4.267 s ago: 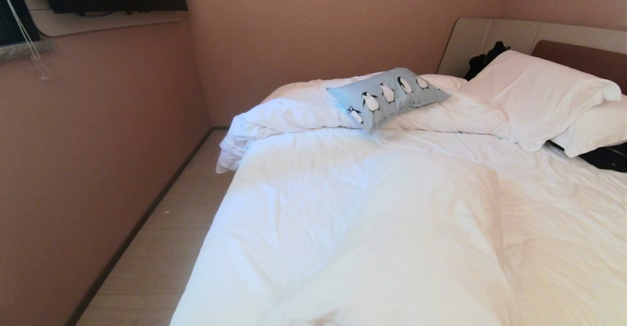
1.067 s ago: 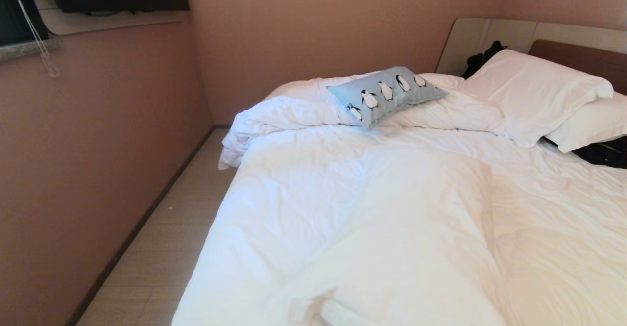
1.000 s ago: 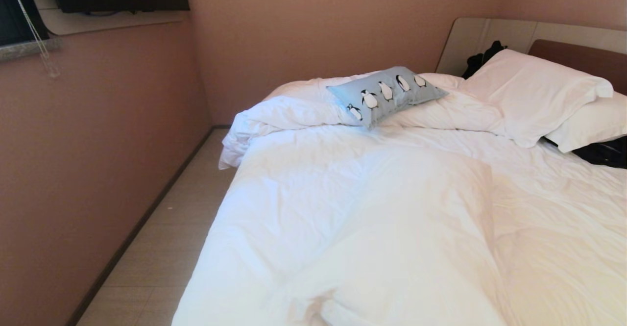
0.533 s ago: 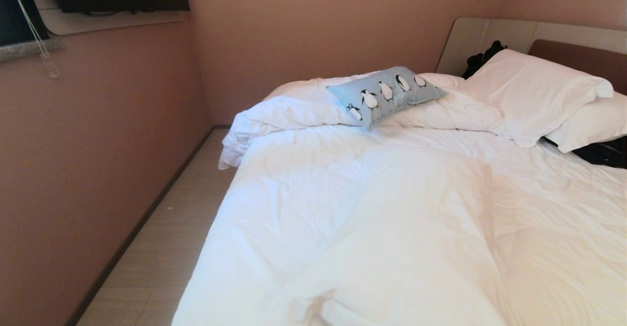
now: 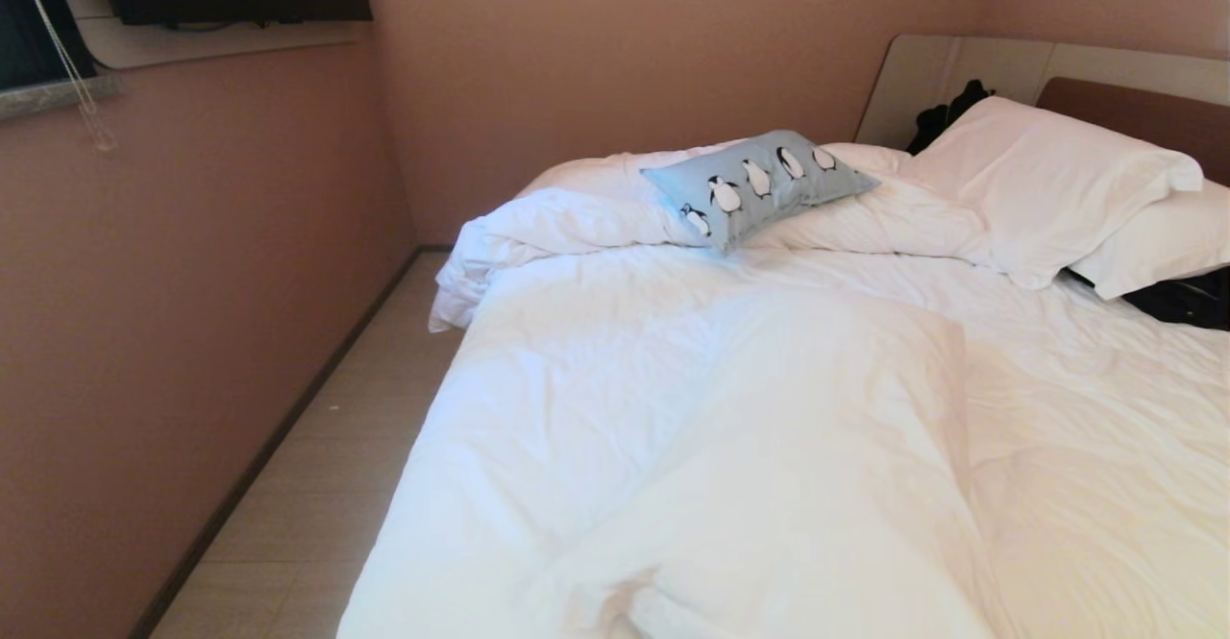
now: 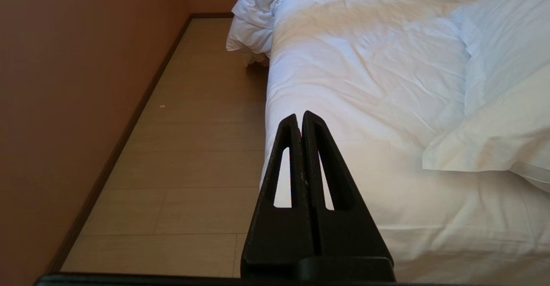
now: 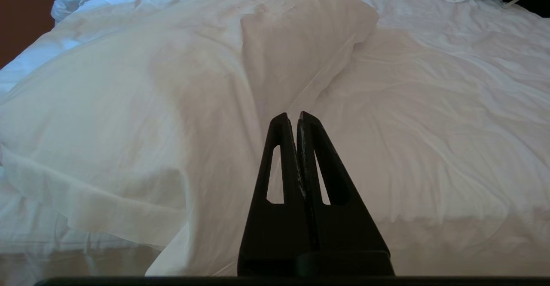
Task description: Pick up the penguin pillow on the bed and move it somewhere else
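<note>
The penguin pillow [image 5: 759, 187], light blue with a row of black-and-white penguins, lies on a bunched fold of duvet at the far side of the bed [image 5: 730, 408], left of the white pillows. Neither arm shows in the head view. My left gripper [image 6: 300, 117] is shut and empty, hanging over the bed's near left corner by the floor. Over the duvet at the foot of the bed, my right gripper [image 7: 291, 118] is shut too, with nothing in it. The penguin pillow appears in neither wrist view.
Two plain white pillows [image 5: 1047, 183] lean at the brown headboard [image 5: 1134, 106]. Dark clothing [image 5: 1187, 303] lies by them at the right edge. A narrow strip of wood floor [image 5: 317, 476] runs between the bed and the pink wall [image 5: 173, 283].
Nothing has visibly changed over the last second. Compared with four seconds ago the whole view has shifted slightly, so the camera moved a little.
</note>
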Controlling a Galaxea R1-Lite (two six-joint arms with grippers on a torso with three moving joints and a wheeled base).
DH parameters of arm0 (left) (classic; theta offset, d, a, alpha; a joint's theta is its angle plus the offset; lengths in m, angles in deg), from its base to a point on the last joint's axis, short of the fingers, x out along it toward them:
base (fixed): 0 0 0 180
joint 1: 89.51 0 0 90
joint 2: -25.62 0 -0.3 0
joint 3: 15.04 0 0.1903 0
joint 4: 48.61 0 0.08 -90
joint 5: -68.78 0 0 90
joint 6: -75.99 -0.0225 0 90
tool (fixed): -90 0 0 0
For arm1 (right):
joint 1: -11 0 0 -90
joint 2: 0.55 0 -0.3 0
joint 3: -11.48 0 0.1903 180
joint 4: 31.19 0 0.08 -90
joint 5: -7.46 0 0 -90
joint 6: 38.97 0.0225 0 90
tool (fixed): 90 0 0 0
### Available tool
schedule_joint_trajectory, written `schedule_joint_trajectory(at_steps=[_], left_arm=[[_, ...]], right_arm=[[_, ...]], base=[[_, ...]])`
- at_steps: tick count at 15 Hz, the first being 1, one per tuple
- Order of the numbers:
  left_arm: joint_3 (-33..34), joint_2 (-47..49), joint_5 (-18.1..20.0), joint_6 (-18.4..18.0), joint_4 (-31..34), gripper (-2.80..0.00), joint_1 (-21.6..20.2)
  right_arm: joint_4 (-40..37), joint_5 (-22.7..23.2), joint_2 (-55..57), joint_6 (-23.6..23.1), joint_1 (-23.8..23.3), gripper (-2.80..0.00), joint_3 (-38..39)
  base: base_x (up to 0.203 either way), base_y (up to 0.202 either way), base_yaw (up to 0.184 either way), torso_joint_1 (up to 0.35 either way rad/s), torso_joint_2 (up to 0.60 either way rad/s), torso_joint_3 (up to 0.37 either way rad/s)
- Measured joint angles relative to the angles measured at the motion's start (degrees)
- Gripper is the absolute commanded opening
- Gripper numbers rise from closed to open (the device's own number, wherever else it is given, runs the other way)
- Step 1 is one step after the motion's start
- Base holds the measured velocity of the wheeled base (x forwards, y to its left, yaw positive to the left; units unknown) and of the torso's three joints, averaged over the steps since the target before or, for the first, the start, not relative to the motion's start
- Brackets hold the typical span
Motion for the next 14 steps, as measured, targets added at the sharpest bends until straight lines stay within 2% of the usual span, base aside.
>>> schedule_joint_trajectory(at_steps=[14], left_arm=[[0.0, 0.0, 0.0, 0.0, 0.0, -2.8, 0.0]], right_arm=[[0.1, -0.1, 0.0, 0.7, 0.0, -2.8, 0.0]], base=[[0.0, 0.0, 0.0, 0.0, 0.0, 0.0]])
